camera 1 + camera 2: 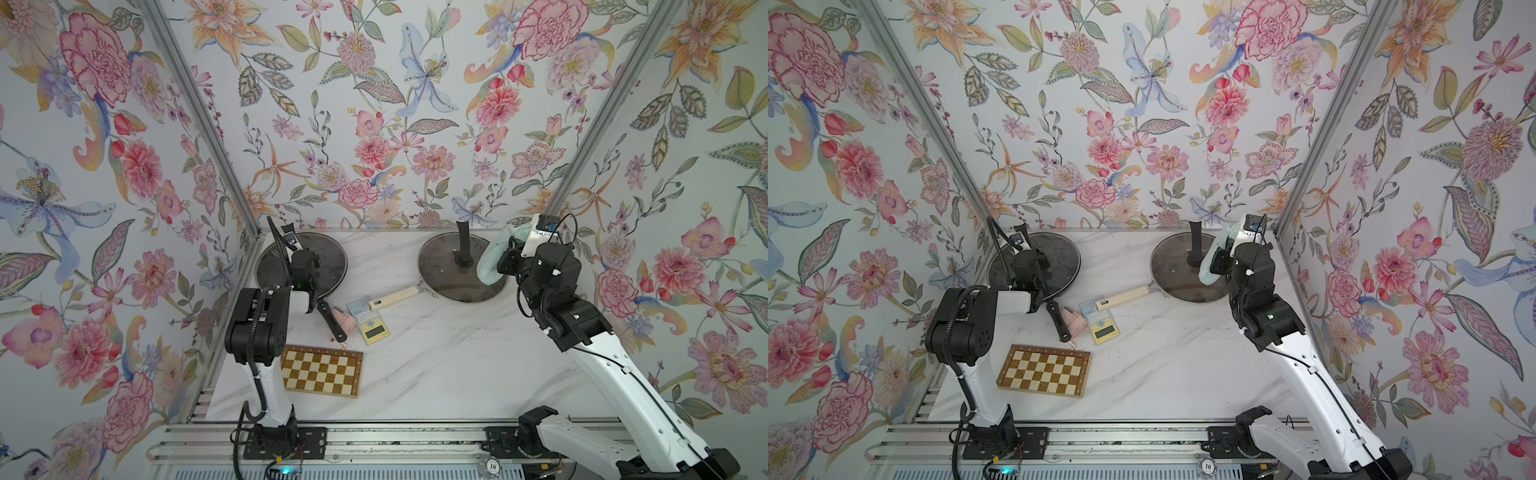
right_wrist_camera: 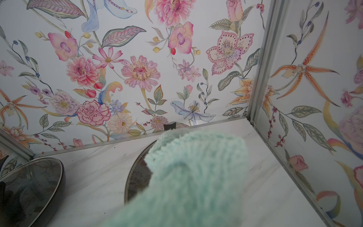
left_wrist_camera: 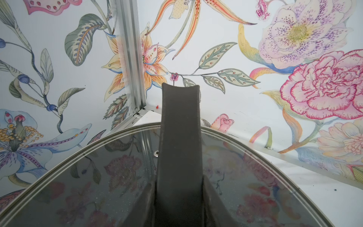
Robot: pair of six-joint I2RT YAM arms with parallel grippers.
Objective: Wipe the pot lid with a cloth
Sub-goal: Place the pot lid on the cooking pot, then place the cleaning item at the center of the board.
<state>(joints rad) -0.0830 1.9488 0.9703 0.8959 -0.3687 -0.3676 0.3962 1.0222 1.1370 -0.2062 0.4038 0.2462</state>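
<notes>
High above the right pot lid (image 1: 449, 286), right gripper (image 1: 505, 262) clamps shut on the cloth (image 1: 486, 270): soft, light, bunched. Left gripper (image 3: 179, 204) pinches the left lid (image 3: 98, 186) by its upright handle (image 3: 179, 127); glass judged fragile.

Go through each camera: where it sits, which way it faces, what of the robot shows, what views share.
Top views: high above the front rail, looking down toward the back wall; left arm and right arm show.
Left wrist: on the left arm, facing the back corner; left gripper closed on left lid handle.
Right wrist: on the right arm, facing the back wall; cloth hides right gripper.
Shared: top views and right wrist view show left lid and right lid.
</notes>
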